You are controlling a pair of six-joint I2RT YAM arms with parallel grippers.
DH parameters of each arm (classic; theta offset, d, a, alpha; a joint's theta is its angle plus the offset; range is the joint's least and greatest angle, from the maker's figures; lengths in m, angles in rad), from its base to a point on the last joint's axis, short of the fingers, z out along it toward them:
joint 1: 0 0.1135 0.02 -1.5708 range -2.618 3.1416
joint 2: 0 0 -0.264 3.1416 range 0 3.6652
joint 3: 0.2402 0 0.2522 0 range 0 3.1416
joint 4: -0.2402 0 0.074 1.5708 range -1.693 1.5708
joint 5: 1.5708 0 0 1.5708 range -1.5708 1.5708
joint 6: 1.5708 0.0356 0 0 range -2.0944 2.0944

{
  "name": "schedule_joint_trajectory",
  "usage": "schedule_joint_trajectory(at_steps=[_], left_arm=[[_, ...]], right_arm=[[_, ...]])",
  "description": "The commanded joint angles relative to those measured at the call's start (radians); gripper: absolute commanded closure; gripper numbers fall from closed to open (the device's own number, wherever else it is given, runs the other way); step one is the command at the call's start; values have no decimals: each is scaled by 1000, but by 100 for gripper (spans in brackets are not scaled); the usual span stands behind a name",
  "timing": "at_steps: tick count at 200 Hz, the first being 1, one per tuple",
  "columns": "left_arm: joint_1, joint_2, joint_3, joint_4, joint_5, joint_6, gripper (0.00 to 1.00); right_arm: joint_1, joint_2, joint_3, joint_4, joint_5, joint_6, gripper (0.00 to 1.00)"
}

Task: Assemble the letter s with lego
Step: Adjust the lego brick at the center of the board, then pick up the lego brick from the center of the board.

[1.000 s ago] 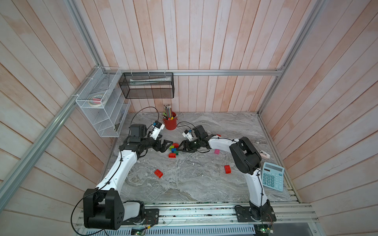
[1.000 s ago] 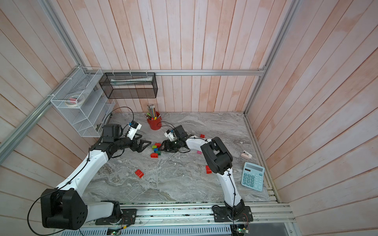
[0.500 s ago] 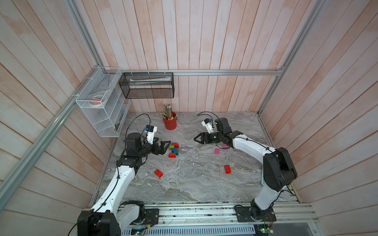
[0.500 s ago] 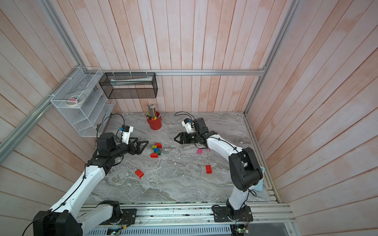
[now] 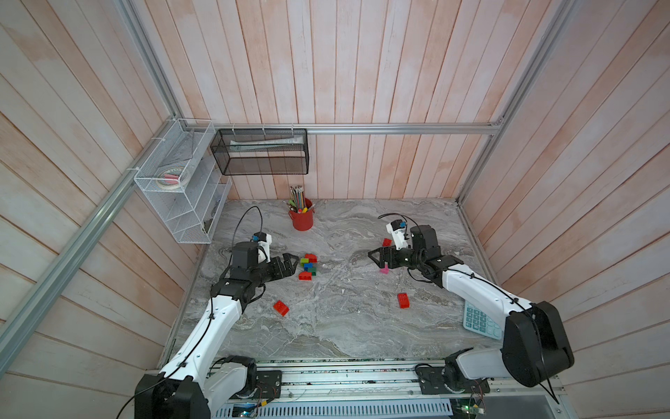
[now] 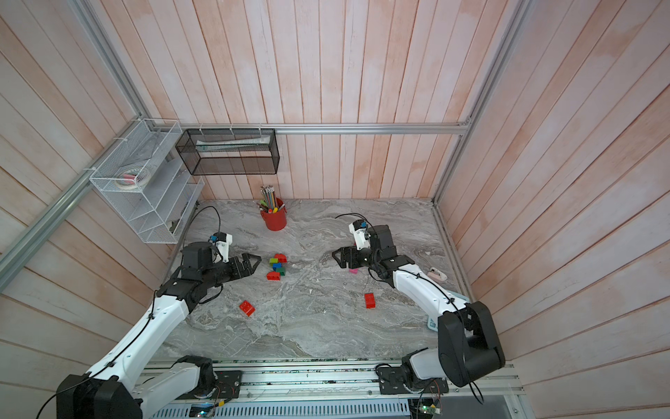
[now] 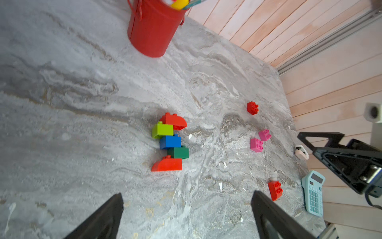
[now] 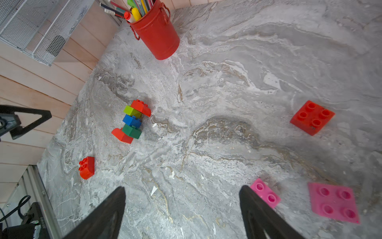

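Lying near left gripper (image 5: pixel 293 265), lego stack (image 5: pixel 308 266), right gripper (image 5: pixel 375 259) well apart

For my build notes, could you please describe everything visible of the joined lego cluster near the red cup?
The cluster is five glossy studded plastic bricks joined in a zigzag row: curved red, lime, blue, dark green, sloped red. It seems to lie on its side on the table, touching nothing else, clear of the open left fingers.
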Motion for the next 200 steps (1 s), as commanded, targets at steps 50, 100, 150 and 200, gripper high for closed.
schedule_joint_trajectory(at_steps=[50,100,150,200], left_arm=[[-99,37,-39,-313,-234,-296,1],[-175,146,-38,-375,-307,-439,14],[-209,229,-64,-370,-361,-555,28],[-214,277,-75,-306,-387,-568,38]], right_arm=[[-23,-58,-83,71,46,1,7],[-23,-26,-91,98,-2,33,7],[-24,0,-96,113,-31,53,8],[-26,32,-81,118,-48,53,8]])
